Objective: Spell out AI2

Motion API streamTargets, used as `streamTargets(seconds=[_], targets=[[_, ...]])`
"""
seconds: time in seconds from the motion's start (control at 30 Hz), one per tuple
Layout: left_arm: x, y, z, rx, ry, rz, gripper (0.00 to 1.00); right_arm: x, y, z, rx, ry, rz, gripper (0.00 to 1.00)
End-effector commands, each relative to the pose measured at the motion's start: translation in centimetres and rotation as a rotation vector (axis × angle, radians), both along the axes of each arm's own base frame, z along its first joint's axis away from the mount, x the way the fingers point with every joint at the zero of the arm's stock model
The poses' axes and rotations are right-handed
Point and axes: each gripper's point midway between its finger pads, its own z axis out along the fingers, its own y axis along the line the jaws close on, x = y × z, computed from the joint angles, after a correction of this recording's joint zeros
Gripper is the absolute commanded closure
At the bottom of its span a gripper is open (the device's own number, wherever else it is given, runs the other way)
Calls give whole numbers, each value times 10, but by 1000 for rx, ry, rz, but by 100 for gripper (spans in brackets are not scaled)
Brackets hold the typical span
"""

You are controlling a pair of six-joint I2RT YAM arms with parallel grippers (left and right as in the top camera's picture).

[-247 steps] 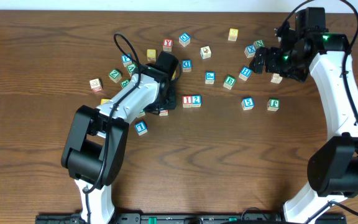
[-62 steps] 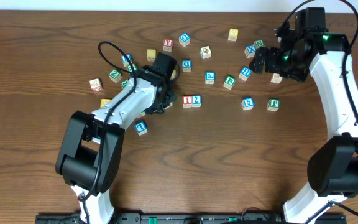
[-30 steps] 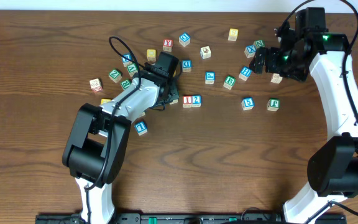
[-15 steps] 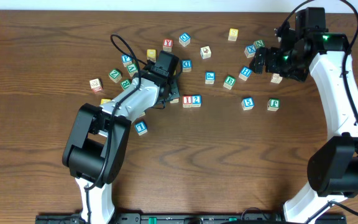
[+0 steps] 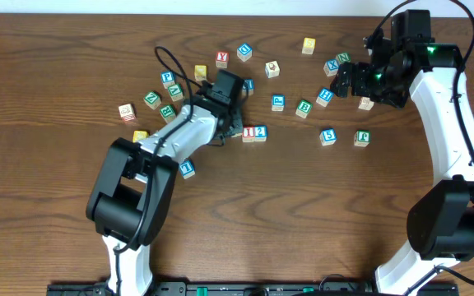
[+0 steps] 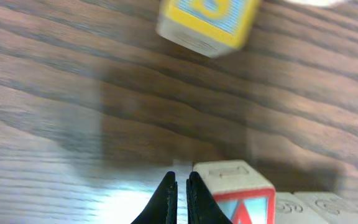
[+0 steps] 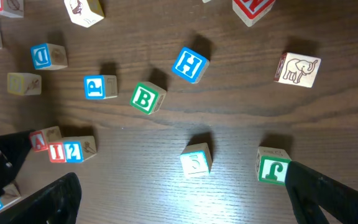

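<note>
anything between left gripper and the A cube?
Nothing. In the left wrist view the shut left gripper sits right beside the A cube, with no other cube between.

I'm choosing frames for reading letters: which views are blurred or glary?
Left wrist: soft throughout, the yellow-framed cube at the top smeared, pale glare on the wood beside the fingers, the red-framed A cube cut off by the edge. Right wrist: letters crisp, such as the H cube, mild sheen at bottom centre. Overhead: evenly lit, sharp.

A cube (image 6: 235, 186) cut off at bottom edge, yellow-framed cube (image 6: 207, 22) blurred, cropped at top
</note>
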Motion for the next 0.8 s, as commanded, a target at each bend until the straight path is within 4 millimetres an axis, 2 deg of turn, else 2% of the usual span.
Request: streamTargets(seconds=[0.0,0.23,0.57,0.77], targets=[[0,0,-1,12,-4,-16,93,1,4,12,0,-31,15,1],[3,4,0,41,-23,-29,92,1,4,12,0,-31,15,1],[23,-6,10,32,-125,-106,93,1,4,12,0,-31,15,1],[23,-5,10,37,-126,-114,92,1,4,12,0,-31,15,1]])
